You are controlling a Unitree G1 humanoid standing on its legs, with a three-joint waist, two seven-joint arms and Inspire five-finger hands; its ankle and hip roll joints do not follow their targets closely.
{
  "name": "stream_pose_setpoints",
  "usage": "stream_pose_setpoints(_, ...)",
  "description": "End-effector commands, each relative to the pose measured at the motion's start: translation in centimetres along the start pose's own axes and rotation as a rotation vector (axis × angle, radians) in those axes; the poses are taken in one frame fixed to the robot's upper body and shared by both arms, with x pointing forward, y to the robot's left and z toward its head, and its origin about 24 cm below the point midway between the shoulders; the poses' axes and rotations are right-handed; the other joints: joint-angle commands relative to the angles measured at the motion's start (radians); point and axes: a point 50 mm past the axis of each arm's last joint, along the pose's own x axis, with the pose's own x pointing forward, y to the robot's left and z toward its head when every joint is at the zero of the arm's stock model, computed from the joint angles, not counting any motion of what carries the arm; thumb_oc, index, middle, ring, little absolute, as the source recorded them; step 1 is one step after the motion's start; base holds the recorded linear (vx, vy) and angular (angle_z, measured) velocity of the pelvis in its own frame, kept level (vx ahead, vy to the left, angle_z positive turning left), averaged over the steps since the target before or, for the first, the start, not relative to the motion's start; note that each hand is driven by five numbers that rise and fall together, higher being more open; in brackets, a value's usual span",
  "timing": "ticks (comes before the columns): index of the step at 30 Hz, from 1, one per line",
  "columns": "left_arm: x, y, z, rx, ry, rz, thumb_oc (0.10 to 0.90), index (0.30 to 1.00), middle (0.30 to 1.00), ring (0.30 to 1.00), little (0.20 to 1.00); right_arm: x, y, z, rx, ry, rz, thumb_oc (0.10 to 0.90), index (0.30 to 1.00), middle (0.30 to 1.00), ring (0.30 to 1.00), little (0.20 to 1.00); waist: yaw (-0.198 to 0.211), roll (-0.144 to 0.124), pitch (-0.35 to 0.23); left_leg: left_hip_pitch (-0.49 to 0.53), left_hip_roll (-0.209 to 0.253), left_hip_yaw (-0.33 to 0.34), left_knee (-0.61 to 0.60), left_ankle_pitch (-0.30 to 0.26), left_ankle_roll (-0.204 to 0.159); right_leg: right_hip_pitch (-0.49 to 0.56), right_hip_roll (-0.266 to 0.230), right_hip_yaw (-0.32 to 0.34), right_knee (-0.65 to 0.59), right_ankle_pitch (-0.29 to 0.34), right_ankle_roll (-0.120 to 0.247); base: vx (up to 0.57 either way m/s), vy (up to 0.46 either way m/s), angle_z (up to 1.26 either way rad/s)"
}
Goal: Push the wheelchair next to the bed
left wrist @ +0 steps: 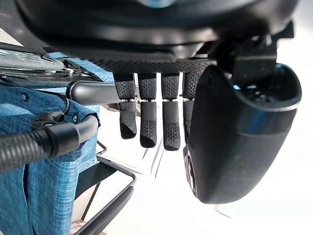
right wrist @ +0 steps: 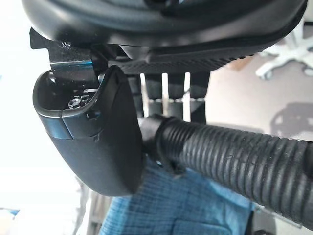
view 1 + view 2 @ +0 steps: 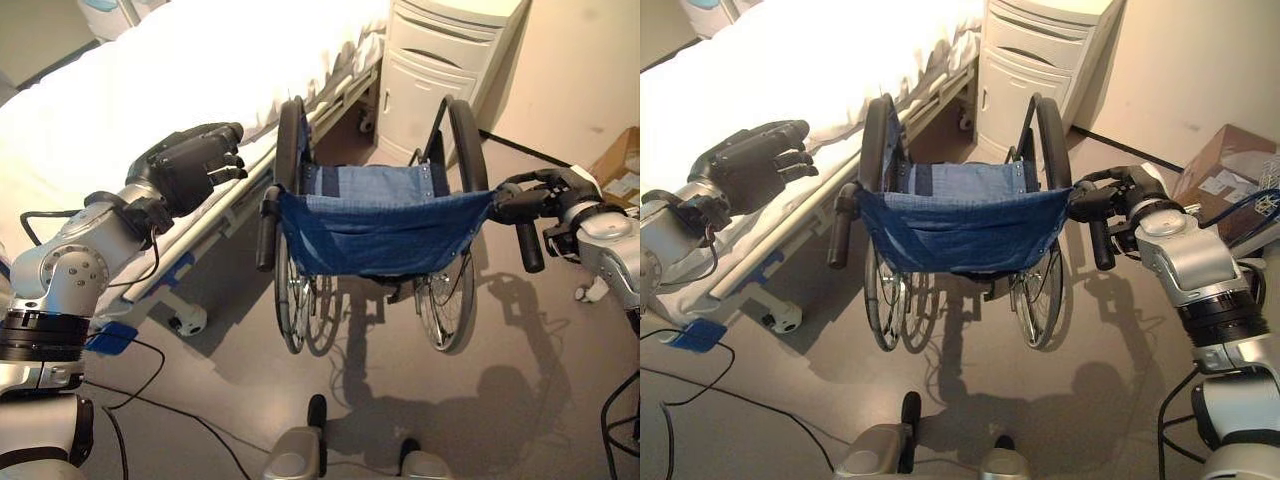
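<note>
We see the wheelchair (image 3: pixel 380 230) standing just beside the bed (image 3: pixel 150 90). Our right hand (image 3: pixel 1118 192) is curled round its right push handle (image 2: pixel 234 156). Our left hand (image 3: pixel 195 160) is closed, holding nothing, apart from the left handle (image 3: pixel 267 230).

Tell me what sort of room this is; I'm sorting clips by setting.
Probably a hospital or care room, or a mock-up of one. A bed with white bedding stands on a wheeled frame, a white bedside cabinet sits beside it, and a blue-seated wheelchair stands next to the bed.
</note>
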Motion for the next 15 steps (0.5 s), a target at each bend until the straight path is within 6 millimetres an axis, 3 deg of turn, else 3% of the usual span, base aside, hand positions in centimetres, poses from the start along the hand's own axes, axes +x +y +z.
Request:
stream_pose_setpoints(1, -0.3, -0.1, 0.9, -0.04, -0.115, -0.024, 0.4, 0.3, 0.3, 0.3, 0.3, -1.5, 7.4, 5.0, 0.069, -0.307, 0.348, 0.4, 0.3, 0.3, 0.3, 0.3, 0.088, 0.01, -0.177, 0.051, -0.026, 0.027, 0.032, -0.073, -0.008, -0.141, 0.011, 0.002, 0.125, 0.061, -0.038, 0.02, -0.051, -0.08)
stream_pose_setpoints(6, -0.1, -0.5, 0.2, -0.033, -0.094, -0.023, 0.4, 0.3, 0.3, 0.3, 0.3, -1.6, 7.4, 5.3, 0.083, -0.312, 0.345, 0.4, 0.3, 0.3, 0.3, 0.3, 0.089, -0.005, -0.173, 0.04, -0.025, 0.025, 0.028, -0.076, -0.012, -0.134, 0.015, 0.02, 0.063, 0.087, -0.031, 0.02, -0.073, -0.05)
stream_pose_setpoints(15, 0.0, -0.9, 0.0, -0.039, -0.106, -0.018, 0.4, 0.3, 0.3, 0.3, 0.3, -1.7, 7.8, 4.7, 0.107, -0.303, 0.336, 0.4, 0.3, 0.3, 0.3, 0.3, 0.086, -0.003, -0.187, 0.065, -0.014, 0.034, -0.018, -0.068, -0.019, -0.107, 0.021, 0.012, 0.005, 0.104, -0.027, 0.0, -0.055, -0.01)
